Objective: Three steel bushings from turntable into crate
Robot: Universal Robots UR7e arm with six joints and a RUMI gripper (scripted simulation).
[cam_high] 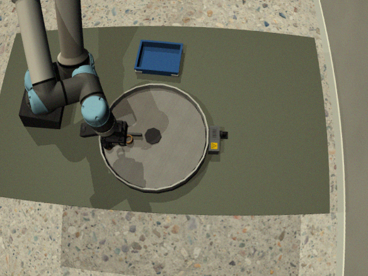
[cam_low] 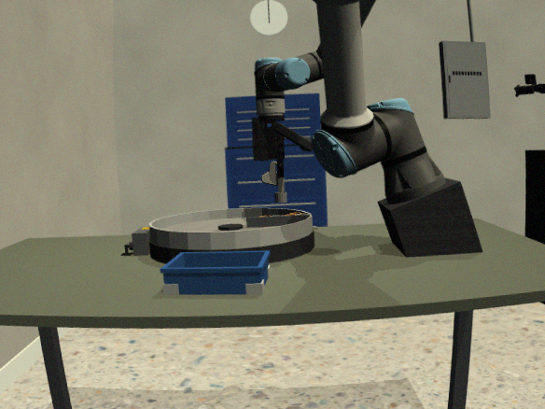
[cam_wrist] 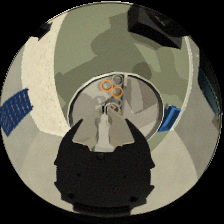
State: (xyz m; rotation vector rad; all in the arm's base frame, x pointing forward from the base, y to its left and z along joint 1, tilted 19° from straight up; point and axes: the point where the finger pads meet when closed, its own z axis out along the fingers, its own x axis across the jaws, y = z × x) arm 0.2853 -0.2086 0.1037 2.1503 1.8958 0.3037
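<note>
The round grey turntable (cam_high: 154, 137) has a dark hub (cam_high: 153, 136) at its middle. My gripper (cam_low: 280, 193) hangs above the turntable's left side, near its rim. Its fingers are shut on a small grey steel bushing (cam_low: 280, 197), pinched at the tips and held clear of the disc. In the wrist view, orange brass bushings (cam_wrist: 112, 89) and a grey steel bushing (cam_wrist: 118, 79) lie together on the disc below the fingers. One orange bushing (cam_high: 128, 136) shows beside the gripper in the overhead view. The blue crate (cam_high: 159, 58) stands empty beyond the turntable.
A small grey control box (cam_high: 215, 139) with a yellow label sits against the turntable's right rim. The arm's dark base block (cam_high: 41, 108) stands at the left of the table. The turntable has a raised rim.
</note>
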